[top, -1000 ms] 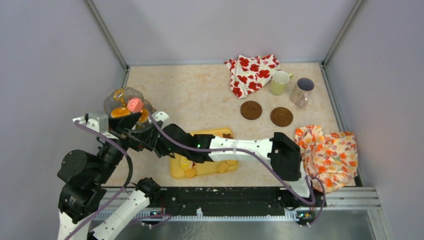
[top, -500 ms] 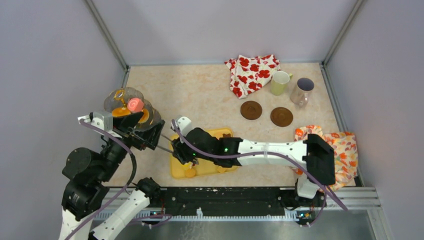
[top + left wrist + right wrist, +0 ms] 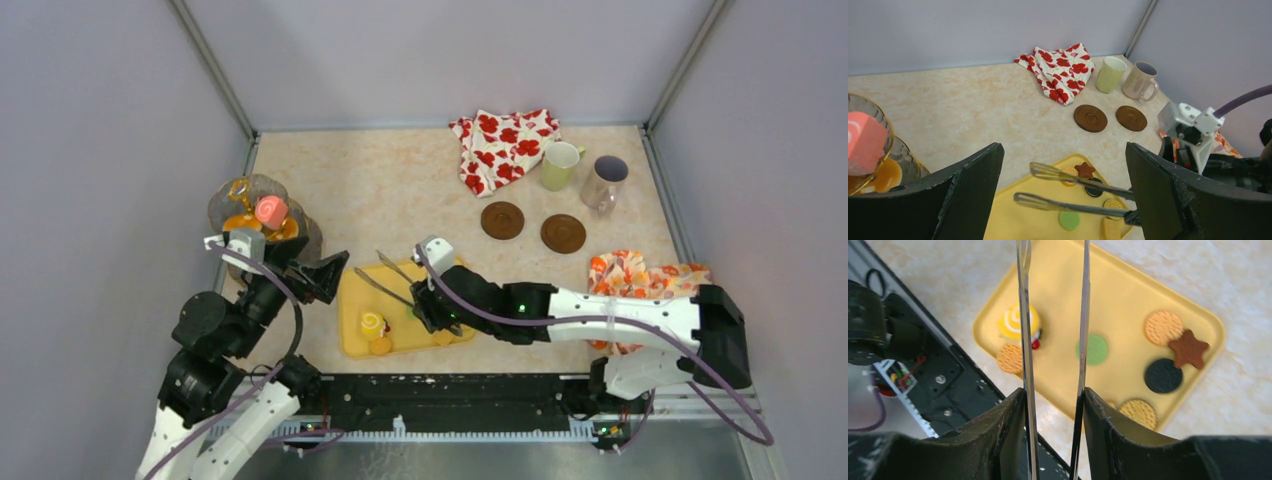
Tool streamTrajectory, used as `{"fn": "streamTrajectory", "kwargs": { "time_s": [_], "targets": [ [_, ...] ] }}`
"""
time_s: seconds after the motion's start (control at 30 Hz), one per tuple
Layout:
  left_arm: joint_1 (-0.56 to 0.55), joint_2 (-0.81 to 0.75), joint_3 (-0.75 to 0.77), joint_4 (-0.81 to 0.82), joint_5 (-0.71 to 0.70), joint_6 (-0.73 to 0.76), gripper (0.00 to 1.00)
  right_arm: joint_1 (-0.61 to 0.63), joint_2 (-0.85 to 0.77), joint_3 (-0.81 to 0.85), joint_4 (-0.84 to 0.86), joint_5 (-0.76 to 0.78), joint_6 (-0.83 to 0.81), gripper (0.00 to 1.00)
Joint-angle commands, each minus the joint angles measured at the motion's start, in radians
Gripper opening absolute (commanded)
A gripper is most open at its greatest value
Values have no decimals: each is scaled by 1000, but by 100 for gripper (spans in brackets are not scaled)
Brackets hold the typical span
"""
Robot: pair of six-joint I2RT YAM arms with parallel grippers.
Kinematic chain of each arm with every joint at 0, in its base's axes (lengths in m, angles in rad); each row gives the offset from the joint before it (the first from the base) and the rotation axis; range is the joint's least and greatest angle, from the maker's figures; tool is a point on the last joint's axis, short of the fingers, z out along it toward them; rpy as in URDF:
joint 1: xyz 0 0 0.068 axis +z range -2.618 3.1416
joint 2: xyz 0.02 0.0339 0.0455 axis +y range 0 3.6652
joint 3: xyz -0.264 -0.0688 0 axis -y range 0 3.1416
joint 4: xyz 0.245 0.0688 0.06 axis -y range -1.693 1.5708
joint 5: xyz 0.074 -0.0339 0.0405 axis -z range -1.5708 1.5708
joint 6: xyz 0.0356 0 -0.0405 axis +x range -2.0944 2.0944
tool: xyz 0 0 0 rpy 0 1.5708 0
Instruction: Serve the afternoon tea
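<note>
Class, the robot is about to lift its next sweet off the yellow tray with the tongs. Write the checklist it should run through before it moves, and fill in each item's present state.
1. Grip: right gripper shut on the tongs: ok.
2. Load: tongs arms apart, nothing between them: ok.
3. Aim: yellow swirl roll between the two arms: not ok; one arm crosses above it.
4. Other arm: left gripper open and apart from the tongs: ok.
5. Destination: free spot on the glass stand beside the pink roll: cannot tell.
</note>
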Motion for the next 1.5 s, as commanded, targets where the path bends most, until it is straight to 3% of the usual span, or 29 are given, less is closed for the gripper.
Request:
{"fn": "streamTrajectory", "kwargs": {
  "time_s": [0.0, 0.27, 0.4, 0.77, 1.03, 1.47],
  "targets": [
    [2, -29, -88, 89, 19, 10, 99, -40, -138, -59, -94, 88, 63, 44],
    [2, -57, -240, 114, -14, 50, 99, -59, -313, -175, -233, 131, 171, 44],
    [3, -62, -246, 130, -34, 59, 99, -83, -360, -224, -251, 136, 204, 44],
    [2, -40, -220, 93, -62, 119, 99, -129, -366, -285, -323, 65, 295, 44],
    [3, -40, -232, 90, -75, 133, 99, -129, -437, -313, -344, -6, 290, 45],
    [3, -55, -235, 93, -78, 133, 99, -129, -403, -328, -362, -16, 256, 45]
  ]
}}
